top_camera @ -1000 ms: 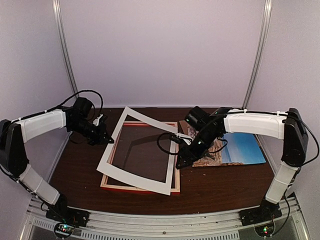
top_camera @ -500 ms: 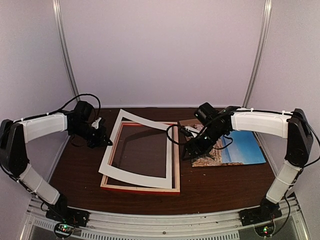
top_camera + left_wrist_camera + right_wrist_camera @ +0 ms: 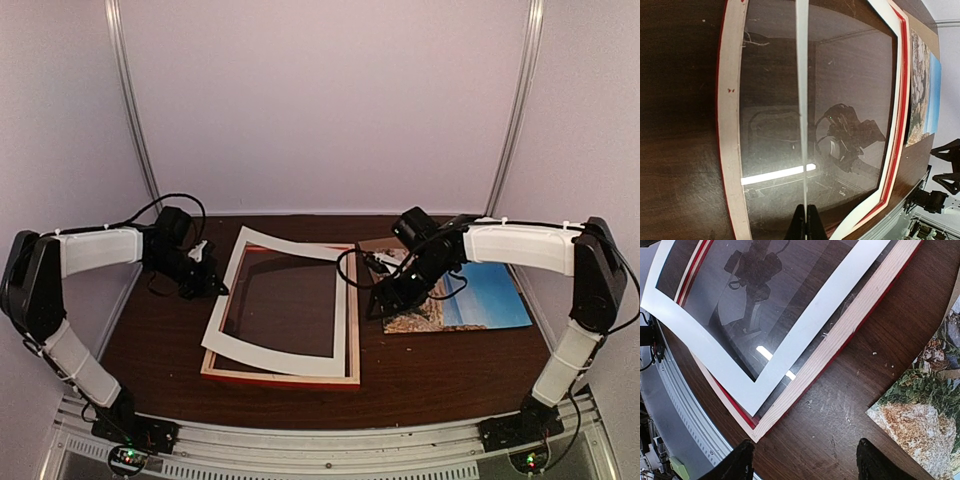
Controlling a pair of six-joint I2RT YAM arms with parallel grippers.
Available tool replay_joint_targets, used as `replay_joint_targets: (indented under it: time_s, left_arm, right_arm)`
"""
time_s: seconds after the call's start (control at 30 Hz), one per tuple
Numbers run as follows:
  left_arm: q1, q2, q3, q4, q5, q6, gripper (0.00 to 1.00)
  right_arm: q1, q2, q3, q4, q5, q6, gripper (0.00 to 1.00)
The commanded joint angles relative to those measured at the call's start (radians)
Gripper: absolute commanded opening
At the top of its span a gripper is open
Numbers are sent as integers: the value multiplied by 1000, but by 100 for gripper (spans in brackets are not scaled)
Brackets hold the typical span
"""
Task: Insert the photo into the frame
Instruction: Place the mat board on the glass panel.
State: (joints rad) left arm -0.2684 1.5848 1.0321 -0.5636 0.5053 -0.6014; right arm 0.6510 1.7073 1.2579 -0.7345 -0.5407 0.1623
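The frame (image 3: 353, 330) lies with its pale wood back up on the table, with glass in it. It shows in the left wrist view (image 3: 729, 125) and the right wrist view (image 3: 840, 335). A white mat (image 3: 275, 361) rests tilted over it. My left gripper (image 3: 214, 287) is shut on the mat's left edge, seen edge-on in its wrist view (image 3: 804, 222). The photo (image 3: 480, 298) lies flat to the right of the frame, blue sky and tan rocks (image 3: 925, 420). My right gripper (image 3: 378, 305) is open and empty above bare table between frame and photo (image 3: 805, 465).
A brown backing board (image 3: 372, 245) lies under the photo's far left corner. The dark wooden table (image 3: 440, 370) is enclosed by pale walls. A metal rail (image 3: 330, 440) runs along the near edge.
The mat has come down flatter over the frame. My right gripper has moved right, off the mat's right edge, to above the table. My left gripper has shifted slightly with the mat.
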Motion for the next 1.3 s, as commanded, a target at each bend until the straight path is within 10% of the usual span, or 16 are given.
replay_joint_targets:
  time_s: [0.0, 0.67, 1.27]
  left_arm:
    - [-15, 18, 0, 57, 0, -8, 0]
    - [-86, 20, -33, 105, -83, -57, 6]
    - [-87, -1, 3, -26, -229, 17, 61]
  right_arm:
    - [-9, -17, -19, 17, 20, 6, 70]
    - [-21, -5, -31, 30, 19, 3, 71]
    - [-34, -12, -56, 43, 51, 14, 71]
